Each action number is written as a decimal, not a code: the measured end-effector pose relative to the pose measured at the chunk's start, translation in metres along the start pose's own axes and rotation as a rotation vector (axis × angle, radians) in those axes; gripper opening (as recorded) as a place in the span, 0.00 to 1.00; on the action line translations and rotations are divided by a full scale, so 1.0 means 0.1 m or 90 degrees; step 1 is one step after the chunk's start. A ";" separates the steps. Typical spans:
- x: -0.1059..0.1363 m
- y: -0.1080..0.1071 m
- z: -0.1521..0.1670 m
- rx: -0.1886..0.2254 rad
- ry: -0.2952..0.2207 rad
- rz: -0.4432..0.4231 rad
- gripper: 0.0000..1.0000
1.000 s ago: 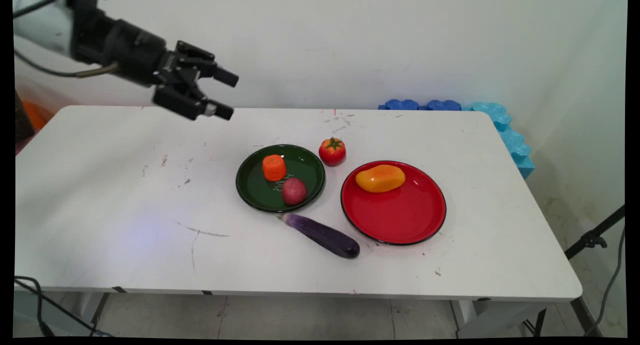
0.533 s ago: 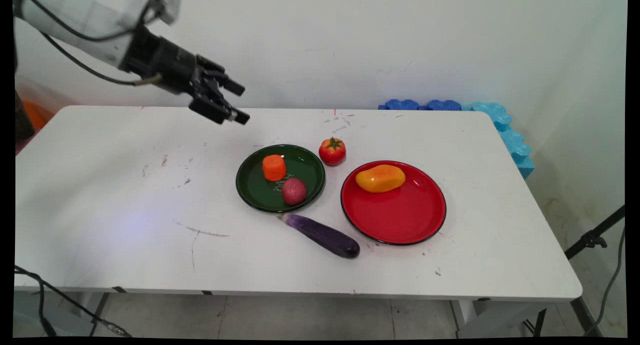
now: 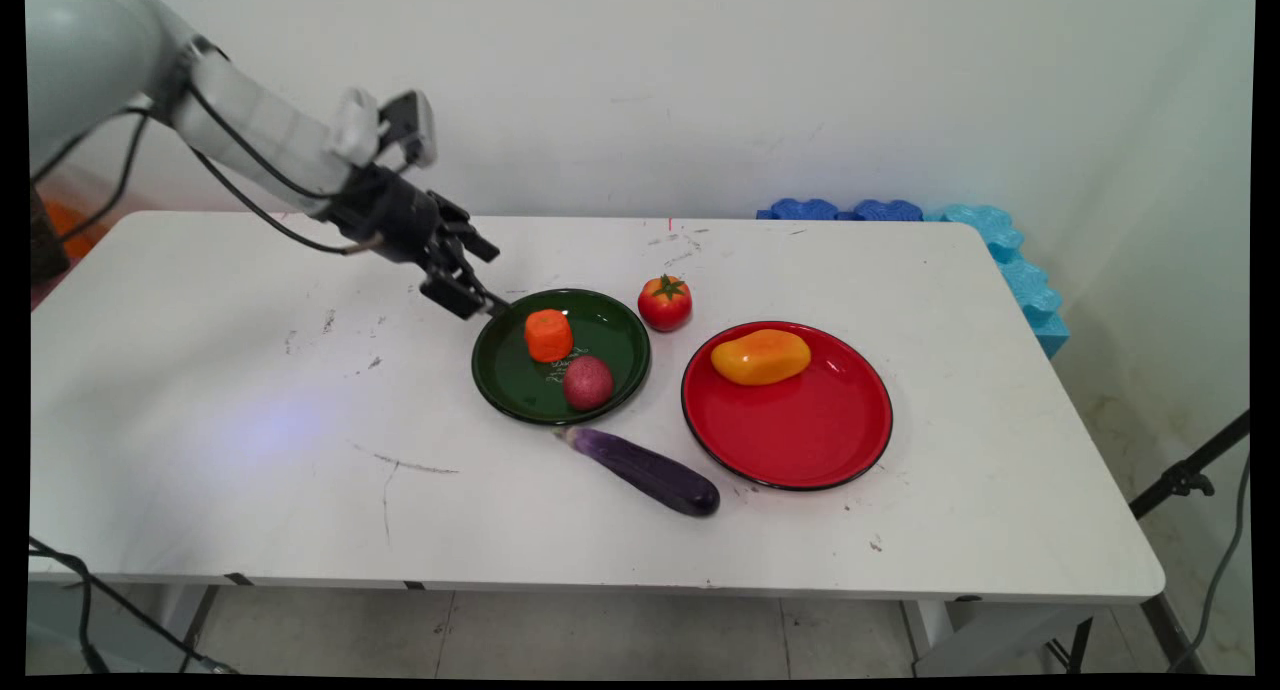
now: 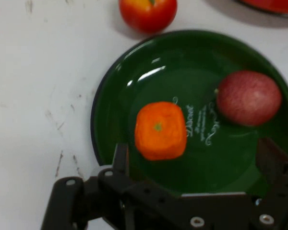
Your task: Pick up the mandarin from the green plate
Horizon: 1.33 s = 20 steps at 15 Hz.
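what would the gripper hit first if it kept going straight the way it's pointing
Probably the orange piece on the green plate: it sits between the open fingers of the gripper in the hand view. Depth is unclear, so the plate's surface could come first.

The gripper (image 3: 482,288) hangs wide open at the left rim of the green plate (image 3: 615,335), pointing down at it. On the plate an orange carrot stub (image 3: 548,335) stands upright nearest the jaws, cut face up, and a reddish round fruit (image 3: 587,382) lies apart from it, toward the near rim. From the hand view the stub (image 4: 161,130) sits just ahead of the left finger (image 4: 120,158).
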 end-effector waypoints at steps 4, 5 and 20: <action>-0.10 -0.05 0.37 0.007 -0.026 0.001 1.00; -0.12 -0.06 0.44 0.007 -0.029 0.000 1.00; -0.16 -0.15 1.10 -0.005 0.003 -0.058 0.00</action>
